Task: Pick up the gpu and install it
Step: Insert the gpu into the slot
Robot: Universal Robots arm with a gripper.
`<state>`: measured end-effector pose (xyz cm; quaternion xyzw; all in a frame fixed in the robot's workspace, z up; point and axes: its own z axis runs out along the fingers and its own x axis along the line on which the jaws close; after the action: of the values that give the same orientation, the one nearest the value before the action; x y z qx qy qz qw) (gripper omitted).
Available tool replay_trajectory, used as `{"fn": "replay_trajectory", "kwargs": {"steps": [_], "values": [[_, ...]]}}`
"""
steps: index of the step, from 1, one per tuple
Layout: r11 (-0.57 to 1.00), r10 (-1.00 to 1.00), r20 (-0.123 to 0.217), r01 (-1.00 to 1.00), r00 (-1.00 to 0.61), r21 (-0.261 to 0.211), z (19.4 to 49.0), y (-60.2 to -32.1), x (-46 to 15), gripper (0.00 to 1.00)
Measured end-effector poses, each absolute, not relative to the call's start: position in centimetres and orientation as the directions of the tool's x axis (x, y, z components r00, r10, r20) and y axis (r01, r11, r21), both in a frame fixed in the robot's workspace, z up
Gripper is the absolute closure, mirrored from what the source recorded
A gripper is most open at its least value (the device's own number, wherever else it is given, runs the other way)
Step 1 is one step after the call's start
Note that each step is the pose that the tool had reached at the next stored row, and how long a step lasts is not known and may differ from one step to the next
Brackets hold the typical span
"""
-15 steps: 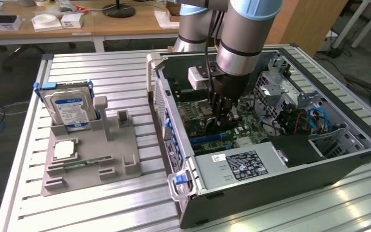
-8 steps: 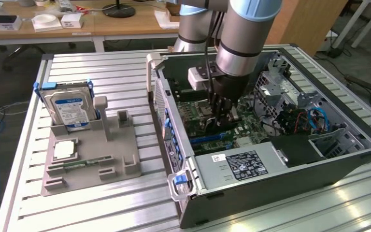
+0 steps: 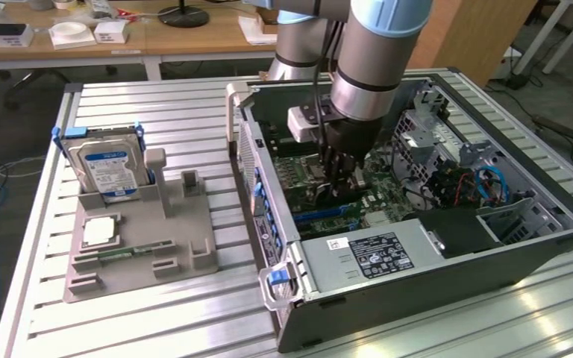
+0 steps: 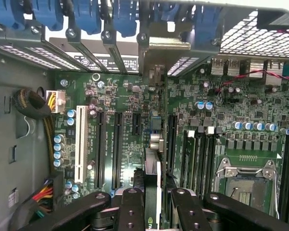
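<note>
One gripper, reached down inside the open PC case, has its fingers partly closed on the gpu. Card is held edge-on between the pads, standing upright, its long edge running away from the wrist toward the rear slot wall. That's prob. why the jaws are only part way in: the board is thin, and they stop on its faces. The grip sits near the card's top edge, so the bottom connector edge stays free to go down.

Directly under the gripper is the motherboard, and the gpu lines up w/ one of the dark expansion slots — looks like the one just beside the short black slot, though I can't tell if the contacts have entered it yet or just hover above. Ahead of the fingers, past the card's far end, a silver bracket stands at the rear openings beneath the blue retention clips; it seems to be the card's end plate meeting its opening, but not certain.

To one side of the gripper is the empty CPU socket; to the other, a white slot and cable bundle.

Exterior view: arm comes straight down into the case. Well away from the gripper, outside the case, a gray parts holder has the hard drive standing in it.
</note>
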<state>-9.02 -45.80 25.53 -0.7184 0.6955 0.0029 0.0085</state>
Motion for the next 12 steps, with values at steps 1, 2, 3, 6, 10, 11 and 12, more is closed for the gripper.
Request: {"fn": "replay_trajectory", "kwargs": {"steps": [1,2,3,6,10,11,12], "values": [[-0.032,-0.999,-0.016,-0.999,0.032,-0.008,25.5,-45.8,-9.07,0.74],[-0.032,-0.999,-0.016,-0.999,0.033,-0.008,25.44,-45.8,-9.08,0.74],[-0.032,-0.999,-0.016,-0.999,0.033,-0.008,25.36,-45.8,-9.08,0.74],[-0.032,-0.999,-0.016,-0.999,0.032,-0.008,25.14,-45.83,-9.1,0.74],[-0.032,-0.999,-0.016,-0.999,0.032,-0.008,24.98,-45.83,-9.26,0.74],[-0.032,-0.999,-0.016,-0.999,0.032,-0.008,24.96,-45.83,-9.28,0.74],[-0.032,-0.999,-0.016,-0.999,0.033,-0.008,24.96,-45.83,-9.27,0.74]]}}
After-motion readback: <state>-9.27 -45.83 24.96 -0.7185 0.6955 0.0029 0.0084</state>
